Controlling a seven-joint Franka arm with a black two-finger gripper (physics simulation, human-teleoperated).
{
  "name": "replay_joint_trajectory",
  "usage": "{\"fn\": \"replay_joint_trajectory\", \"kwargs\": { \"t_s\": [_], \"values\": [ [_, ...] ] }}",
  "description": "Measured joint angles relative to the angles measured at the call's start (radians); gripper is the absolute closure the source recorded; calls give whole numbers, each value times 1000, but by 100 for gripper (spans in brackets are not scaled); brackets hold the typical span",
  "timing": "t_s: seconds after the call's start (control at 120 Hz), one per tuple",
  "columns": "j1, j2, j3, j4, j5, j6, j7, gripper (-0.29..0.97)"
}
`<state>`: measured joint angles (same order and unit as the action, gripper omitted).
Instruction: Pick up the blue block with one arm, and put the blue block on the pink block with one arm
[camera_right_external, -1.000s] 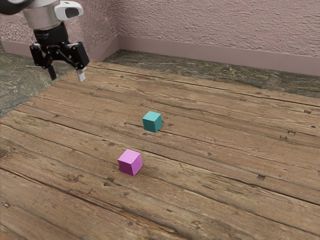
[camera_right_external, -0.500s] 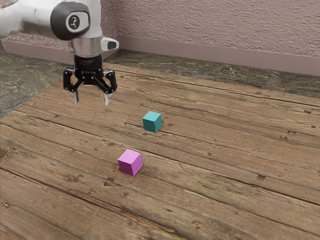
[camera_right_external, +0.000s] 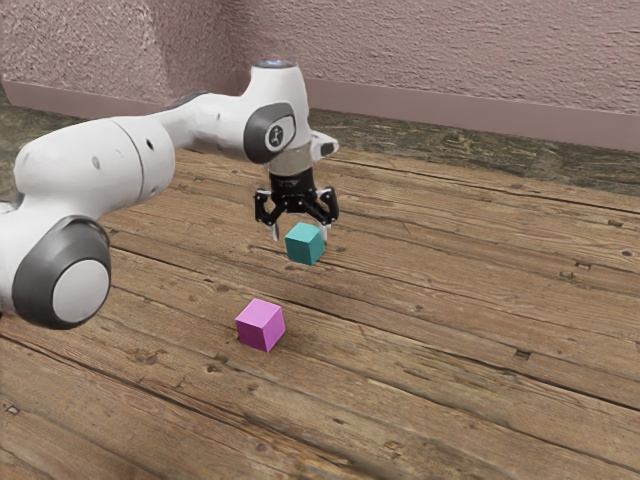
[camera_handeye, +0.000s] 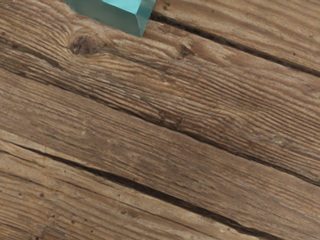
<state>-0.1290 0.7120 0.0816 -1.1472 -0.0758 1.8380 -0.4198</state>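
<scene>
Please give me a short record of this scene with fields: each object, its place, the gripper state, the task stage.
blue block: small teal-blue cube, resting on the wooden plank table, apart from the pink one
pink block: small pink cube, on the table, nearer the exterior camera, nothing on top
gripper: black two-finger gripper, open, right over the blue cube, one finger toward each side
task stage: blue cube not yet grasped or lifted

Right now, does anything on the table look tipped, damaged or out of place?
Nothing stands out. The blue-green cube and the pink cube sit flat and apart on the wooden table; the black claw hangs open by the blue-green one.
</scene>
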Motion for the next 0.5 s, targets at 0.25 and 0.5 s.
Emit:
{"fn": "replay_joint_trajectory", "kwargs": {
  "t_s": [0.25, 0.5],
  "values": [
    [67, 67, -1, 30, -15, 108, 61, 0],
    [95, 137, -4, 99, -33, 166, 174, 0]
  ]
}}
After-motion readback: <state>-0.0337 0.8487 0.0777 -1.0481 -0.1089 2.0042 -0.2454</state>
